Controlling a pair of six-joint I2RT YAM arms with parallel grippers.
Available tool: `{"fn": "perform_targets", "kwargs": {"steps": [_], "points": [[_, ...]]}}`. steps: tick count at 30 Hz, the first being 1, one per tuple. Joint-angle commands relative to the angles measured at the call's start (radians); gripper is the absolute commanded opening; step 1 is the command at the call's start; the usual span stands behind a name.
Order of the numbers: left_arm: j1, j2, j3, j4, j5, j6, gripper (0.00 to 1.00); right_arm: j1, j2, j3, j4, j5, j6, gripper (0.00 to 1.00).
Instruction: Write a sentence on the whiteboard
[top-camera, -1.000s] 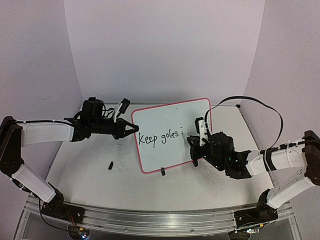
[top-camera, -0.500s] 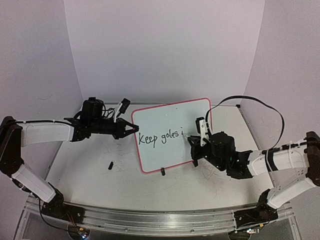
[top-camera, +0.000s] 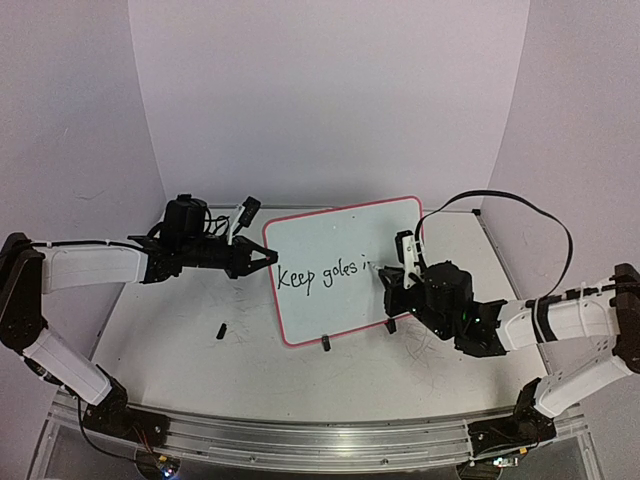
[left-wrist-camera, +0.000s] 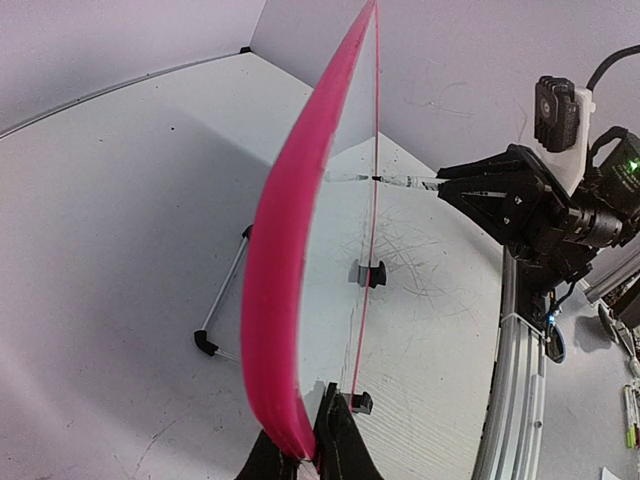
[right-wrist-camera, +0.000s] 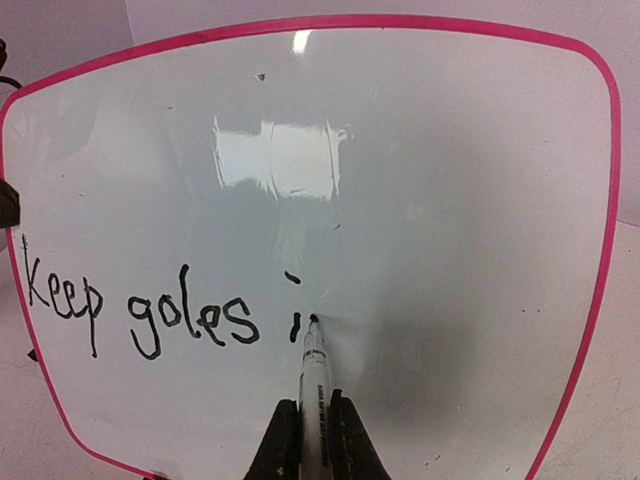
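Observation:
The whiteboard (top-camera: 345, 262) stands tilted on two black clip feet, white with a pink-red border. My left gripper (top-camera: 270, 257) is shut on its left edge; in the left wrist view the pink rim (left-wrist-camera: 285, 300) runs up from my jaws. The sentence (right-wrist-camera: 150, 310) reads "Keep goles i" in black marker. My right gripper (right-wrist-camera: 314, 425) is shut on a white marker (right-wrist-camera: 313, 385), whose black tip touches the board just right of the "i". From above, the right gripper (top-camera: 392, 280) sits at the board's right part, by the sentence's (top-camera: 322, 275) end.
A small black cap-like piece (top-camera: 220, 329) lies on the tabletop left of the board. A thin metal stand leg (left-wrist-camera: 225, 300) props the board from behind. A black cable (top-camera: 500, 205) loops over the right arm. White walls close in on three sides.
The right gripper has shifted a little to the right along the board with the marker. The left arm and the board have not moved.

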Motion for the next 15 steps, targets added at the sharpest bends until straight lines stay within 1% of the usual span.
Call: {"fn": "perform_targets", "kwargs": {"steps": [1, 15], "points": [[0.015, -0.018, 0.02, -0.025, -0.168, 0.103, 0.0, -0.005, 0.003, 0.037, 0.031, 0.034, -0.011, 0.0], [0.015, -0.019, 0.02, -0.027, -0.167, 0.104, 0.0, -0.004, 0.011, 0.03, 0.007, 0.031, -0.004, 0.0]]}}
